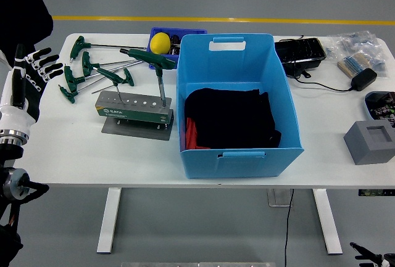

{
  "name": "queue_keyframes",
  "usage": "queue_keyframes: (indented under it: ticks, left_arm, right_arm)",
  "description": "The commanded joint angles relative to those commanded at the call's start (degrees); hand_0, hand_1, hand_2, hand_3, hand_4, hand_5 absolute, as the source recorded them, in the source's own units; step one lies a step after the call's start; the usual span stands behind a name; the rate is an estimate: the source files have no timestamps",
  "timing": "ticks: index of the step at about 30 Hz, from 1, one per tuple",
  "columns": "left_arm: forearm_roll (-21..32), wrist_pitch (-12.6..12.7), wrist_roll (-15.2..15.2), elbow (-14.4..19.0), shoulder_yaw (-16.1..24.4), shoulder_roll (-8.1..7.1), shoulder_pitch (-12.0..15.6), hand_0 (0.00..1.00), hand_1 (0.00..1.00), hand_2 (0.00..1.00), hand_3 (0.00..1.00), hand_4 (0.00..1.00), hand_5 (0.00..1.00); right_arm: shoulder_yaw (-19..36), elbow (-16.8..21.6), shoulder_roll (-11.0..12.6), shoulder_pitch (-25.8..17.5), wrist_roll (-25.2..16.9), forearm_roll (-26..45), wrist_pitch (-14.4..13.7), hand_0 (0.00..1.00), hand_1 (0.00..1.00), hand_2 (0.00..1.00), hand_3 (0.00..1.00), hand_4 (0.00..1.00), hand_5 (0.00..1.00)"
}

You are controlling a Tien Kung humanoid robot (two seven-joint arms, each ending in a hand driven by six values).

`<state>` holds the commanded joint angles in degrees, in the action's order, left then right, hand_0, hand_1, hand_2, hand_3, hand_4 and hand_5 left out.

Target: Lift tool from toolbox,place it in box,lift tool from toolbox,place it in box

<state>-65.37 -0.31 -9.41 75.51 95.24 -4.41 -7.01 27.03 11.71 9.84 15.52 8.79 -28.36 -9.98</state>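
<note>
A grey tool stand (137, 114) sits left of centre on the white table. One green T-handle wrench (154, 63) stands upright in its right end. Several more green T-handle wrenches (92, 73) lie loose on the table behind and left of the stand. A big blue box (234, 103) stands in the middle, with black and red cloth (228, 119) inside. My left hand (28, 73) hovers at the table's left edge, fingers spread and empty, well left of the stand. My right hand is partly in view at the bottom right.
A small blue bin (176, 34) with a yellow ball (160, 42) stands behind the stand. A black tray (300, 51), a cable with adapter (363, 79), bagged items (358, 48) and a grey foam block (370, 142) lie at the right.
</note>
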Motion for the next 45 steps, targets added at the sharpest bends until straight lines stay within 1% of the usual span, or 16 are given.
queue_keyframes:
  ticks: [20, 31, 38, 45]
  left_arm:
    - [-0.80, 0.28, 0.10, -0.49, 0.51, 0.15, 0.03, 0.637, 0.639, 0.676, 0.690, 0.998, 0.998]
    - [-0.55, 0.19, -0.02, -0.48, 0.49, 0.08, -0.08, 0.637, 0.638, 0.675, 0.688, 0.998, 0.998]
    - [-0.57, 0.15, -0.01, -0.59, 0.51, 0.16, 0.13, 0.637, 0.639, 0.675, 0.689, 0.998, 0.998]
    - [-0.35, 0.12, -0.09, -0.33, 0.35, 0.00, -0.23, 0.636, 0.638, 0.674, 0.688, 0.998, 0.998]
  right_arm:
    - [0.18, -0.01, 0.05, 0.01, 0.25, -0.63, 0.44, 0.635, 0.633, 0.686, 0.560, 0.811, 0.668]
    - [-0.24, -0.03, 0.14, 0.18, -0.09, 0.25, 0.41, 0.636, 0.633, 0.686, 0.561, 0.813, 0.667]
    - [-0.11, -0.07, 0.06, -0.13, -0.24, -0.02, 0.21, 0.634, 0.630, 0.685, 0.561, 0.814, 0.665]
    - [0.38, -0.10, -0.01, -0.66, -0.09, -0.63, 0.19, 0.635, 0.629, 0.685, 0.562, 0.816, 0.663]
